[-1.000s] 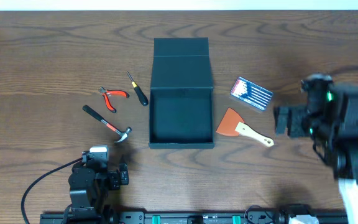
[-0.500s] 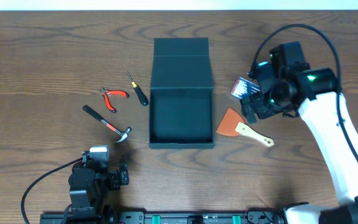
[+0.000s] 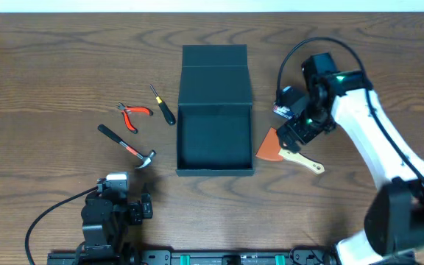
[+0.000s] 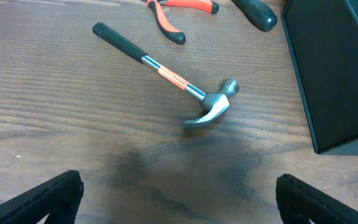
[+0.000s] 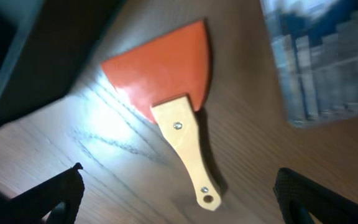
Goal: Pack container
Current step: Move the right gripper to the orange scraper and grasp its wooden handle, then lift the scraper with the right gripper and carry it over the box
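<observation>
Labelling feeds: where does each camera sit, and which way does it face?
Overhead: above the table, looking down on the open dark cardboard box; left arm, right arm show.
Left wrist: low, facing the black-handled steel hammer; fingertips show.
Right wrist: down on the orange wooden-handled scraper; fingertips show.
All share the box.

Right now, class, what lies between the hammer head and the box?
Nothing: only bare table separates the head of the hammer from the box. The left wrist view shows this best, and the overhead view agrees.
</observation>
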### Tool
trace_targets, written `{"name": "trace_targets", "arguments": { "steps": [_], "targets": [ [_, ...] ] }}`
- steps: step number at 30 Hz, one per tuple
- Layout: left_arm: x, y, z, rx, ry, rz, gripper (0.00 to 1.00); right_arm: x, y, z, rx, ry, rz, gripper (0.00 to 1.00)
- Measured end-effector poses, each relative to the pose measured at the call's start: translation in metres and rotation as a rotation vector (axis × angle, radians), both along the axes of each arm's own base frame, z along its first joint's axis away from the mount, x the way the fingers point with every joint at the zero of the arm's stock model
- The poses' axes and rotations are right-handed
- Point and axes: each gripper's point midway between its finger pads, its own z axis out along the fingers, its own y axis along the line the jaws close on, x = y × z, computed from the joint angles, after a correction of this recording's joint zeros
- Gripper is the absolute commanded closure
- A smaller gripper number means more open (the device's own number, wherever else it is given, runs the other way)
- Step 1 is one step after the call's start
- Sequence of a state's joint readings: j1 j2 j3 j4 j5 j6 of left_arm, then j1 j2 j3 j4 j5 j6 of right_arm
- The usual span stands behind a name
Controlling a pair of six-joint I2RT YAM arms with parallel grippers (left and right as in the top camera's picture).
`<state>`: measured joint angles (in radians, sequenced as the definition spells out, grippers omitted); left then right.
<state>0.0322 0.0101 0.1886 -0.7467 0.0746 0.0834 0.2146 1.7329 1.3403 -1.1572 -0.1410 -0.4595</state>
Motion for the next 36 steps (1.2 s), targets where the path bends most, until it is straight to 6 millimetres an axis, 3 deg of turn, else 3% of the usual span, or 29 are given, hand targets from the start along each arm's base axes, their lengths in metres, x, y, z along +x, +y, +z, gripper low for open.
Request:
{"name": "trace_targets", "arguments": {
  "steps": [9, 21, 23, 27, 32, 36],
  "targets": [
    [0.000, 0.000, 0.000, 0.001, 0.000, 0.000, 0.01, -0.016, -0.001, -0.051, -0.042, 0.141, 0.031, 0.01],
    [0.000, 0.000, 0.000, 0.001, 0.000, 0.000, 0.01, -0.042, -0.003, -0.088, -0.153, 0.159, -0.001, 0.01],
    [0.000, 0.000, 0.000, 0.000, 0.000, 0.000, 0.01, -0.043, -0.006, -0.090, -0.167, 0.155, -0.017, 0.07],
    [0.000, 0.000, 0.000, 0.001, 0.000, 0.000, 0.01, -0.043, -0.008, -0.092, -0.181, 0.154, -0.036, 0.34],
    [0.000, 0.000, 0.000, 0.001, 0.000, 0.000, 0.01, -0.042, -0.009, -0.092, -0.189, 0.150, -0.052, 0.44],
    [0.000, 0.000, 0.000, 0.001, 0.000, 0.000, 0.01, -0.042, -0.009, -0.092, -0.189, 0.150, -0.063, 0.59]
  ]
}}
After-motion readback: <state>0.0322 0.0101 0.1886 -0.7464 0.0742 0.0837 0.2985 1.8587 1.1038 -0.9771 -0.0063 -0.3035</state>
